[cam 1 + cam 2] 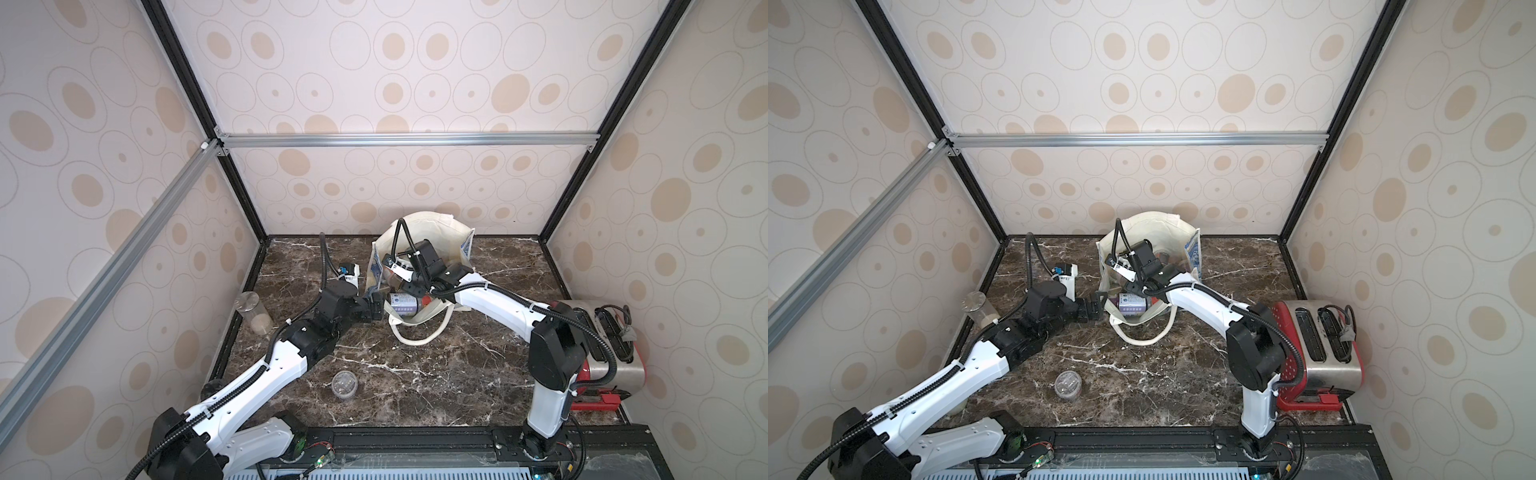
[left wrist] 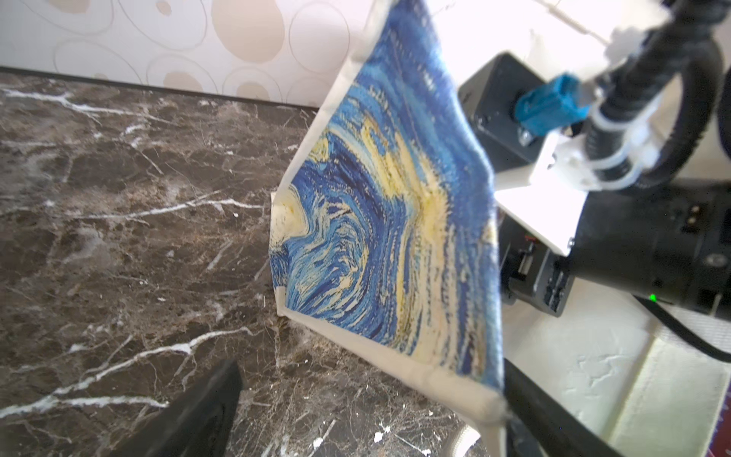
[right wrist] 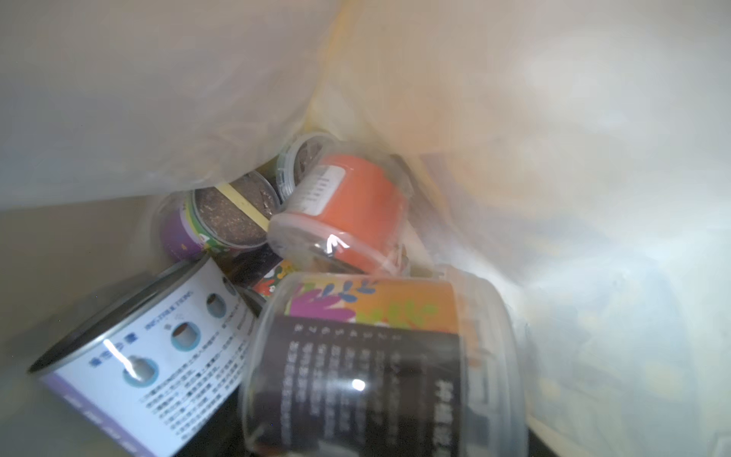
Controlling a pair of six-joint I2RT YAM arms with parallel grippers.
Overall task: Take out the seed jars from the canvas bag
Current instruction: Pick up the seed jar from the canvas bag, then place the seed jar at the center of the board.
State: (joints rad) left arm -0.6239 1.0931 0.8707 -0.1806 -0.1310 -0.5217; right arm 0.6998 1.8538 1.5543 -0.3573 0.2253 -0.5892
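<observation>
Heaped in the bottom of the canvas bag [image 1: 432,232]: seed jars [image 3: 277,245], all tipped off their bases and jumbled together.
- Orange-red jar [image 3: 344,205] on its side, clear lid end toward the right wrist camera.
- Purple-and-green jar [image 3: 213,225] beside it, touching, also on its side, round face of brown soil turned to the camera.
- White-labelled jar [image 3: 142,356] nearer, on its side with the printed label up. Seen in both top views just inside the bag's mouth [image 1: 402,306], long axis roughly across the table.
- Black-labelled jar [image 3: 375,356] nearest the lens, tilted and blurred.

Bag slumped at the back middle of the marble tabletop [image 1: 457,374], mouth gaping up and toward the front, print side [image 2: 387,221] outward, one strap handle [image 1: 419,338] looped flat on the marble in front.

Right gripper [image 1: 409,287] down inside the bag's mouth. Fingertips just show, spread on either side of the black-labelled jar, but cannot tell whether closed on it.

Left gripper [image 1: 379,309] at the bag's left edge, jaws spread wide with fingers [image 2: 190,415] well apart. Bag's hem between them, nothing clamped.

Farther out: a lone clear jar [image 1: 344,384] upright near the front left, a tall clear cylinder [image 1: 254,313] with beige grains at the left edge, and a red-and-steel toaster [image 1: 615,353] at the right.
</observation>
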